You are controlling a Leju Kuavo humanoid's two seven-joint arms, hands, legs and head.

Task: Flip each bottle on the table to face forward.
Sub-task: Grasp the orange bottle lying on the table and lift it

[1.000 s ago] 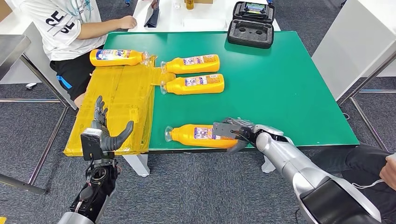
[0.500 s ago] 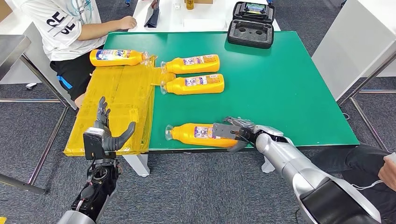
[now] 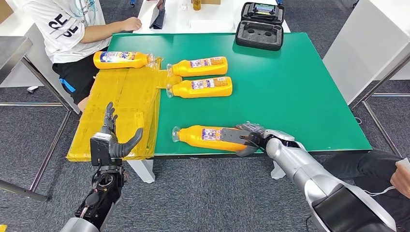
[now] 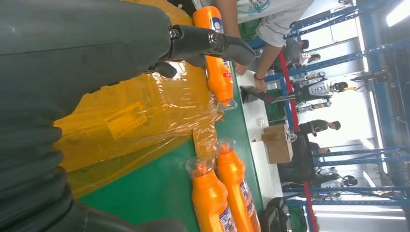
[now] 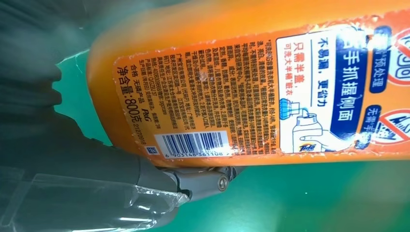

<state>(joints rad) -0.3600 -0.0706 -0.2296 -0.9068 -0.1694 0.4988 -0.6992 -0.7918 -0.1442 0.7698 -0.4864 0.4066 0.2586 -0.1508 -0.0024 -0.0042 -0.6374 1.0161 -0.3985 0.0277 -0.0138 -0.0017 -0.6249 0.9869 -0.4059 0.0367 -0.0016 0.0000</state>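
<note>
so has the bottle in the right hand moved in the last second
Yes, slightly. The bottle held by the right hand has shifted a little, its cap farther from the table's near edge.

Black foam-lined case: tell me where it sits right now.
In the head view the black case lies open at the green table's far edge, right of centre, beyond the two side-by-side orange bottles.
</note>
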